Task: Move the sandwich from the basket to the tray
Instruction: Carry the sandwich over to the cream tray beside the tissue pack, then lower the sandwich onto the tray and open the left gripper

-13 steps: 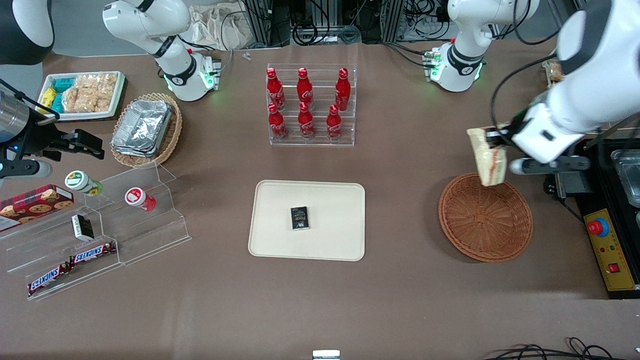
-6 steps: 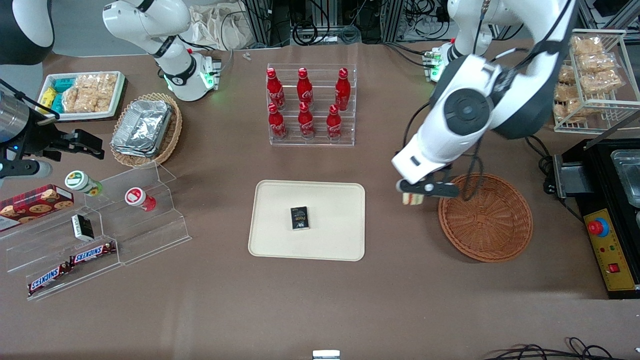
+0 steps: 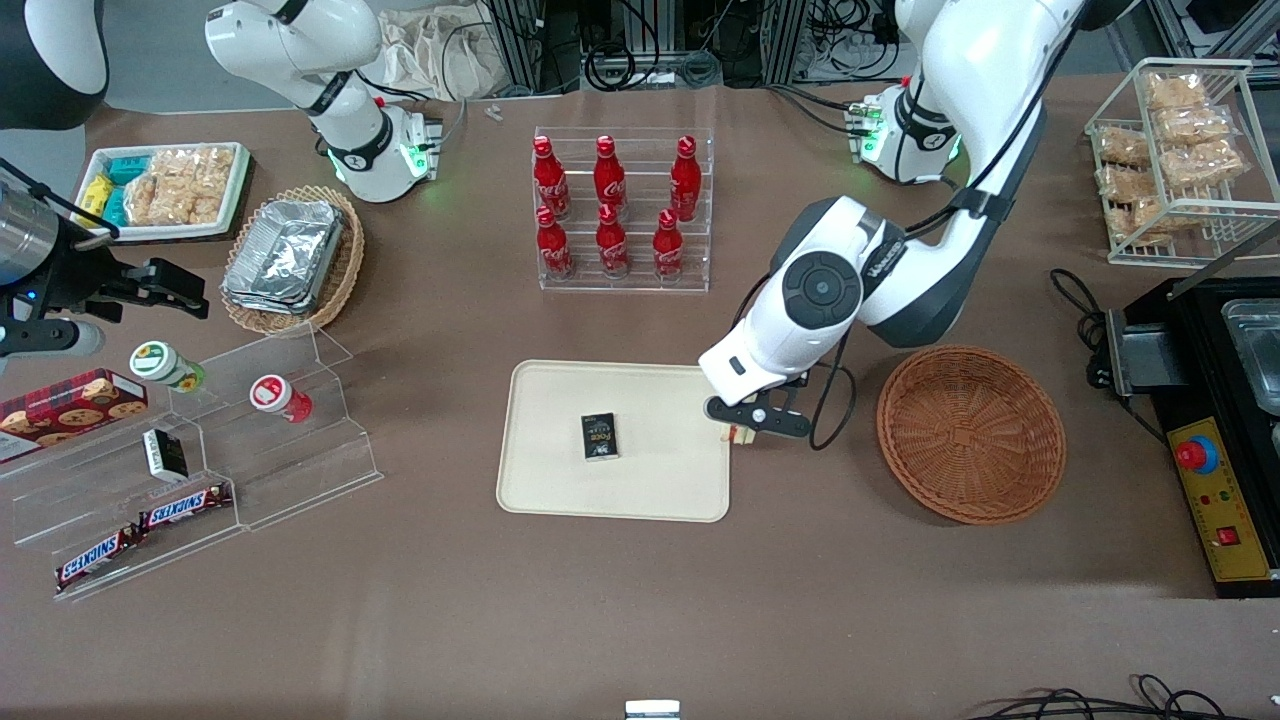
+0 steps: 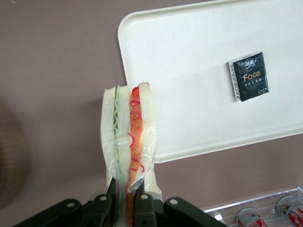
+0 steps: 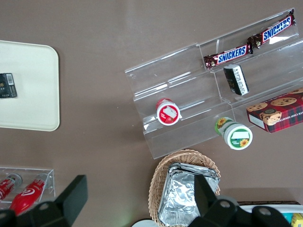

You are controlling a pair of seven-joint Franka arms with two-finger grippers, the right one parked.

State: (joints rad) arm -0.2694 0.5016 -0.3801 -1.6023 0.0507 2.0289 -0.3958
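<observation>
My left gripper (image 3: 743,431) hangs over the edge of the cream tray (image 3: 560,480) that faces the basket, shut on the sandwich (image 3: 735,435), which the hand mostly hides in the front view. In the left wrist view the sandwich (image 4: 128,137) is a wrapped white wedge with green and orange-red layers. It is pinched on its flat sides by the gripper (image 4: 125,201) and held above the table just off the tray (image 4: 189,42) rim. The round orange-brown basket (image 3: 970,435) holds nothing and lies toward the working arm's end of the table.
A black packet (image 3: 599,436) lies mid-tray. An acrylic rack of red bottles (image 3: 620,215) stands farther from the camera than the tray. A wire rack of snacks (image 3: 1180,150) and a black machine (image 3: 1230,400) stand past the basket. Acrylic snack shelves (image 3: 200,450) and a foil-tray basket (image 3: 290,255) lie toward the parked arm's end.
The gripper has carried the sandwich from above the basket across the table to the tray's edge and has come lower.
</observation>
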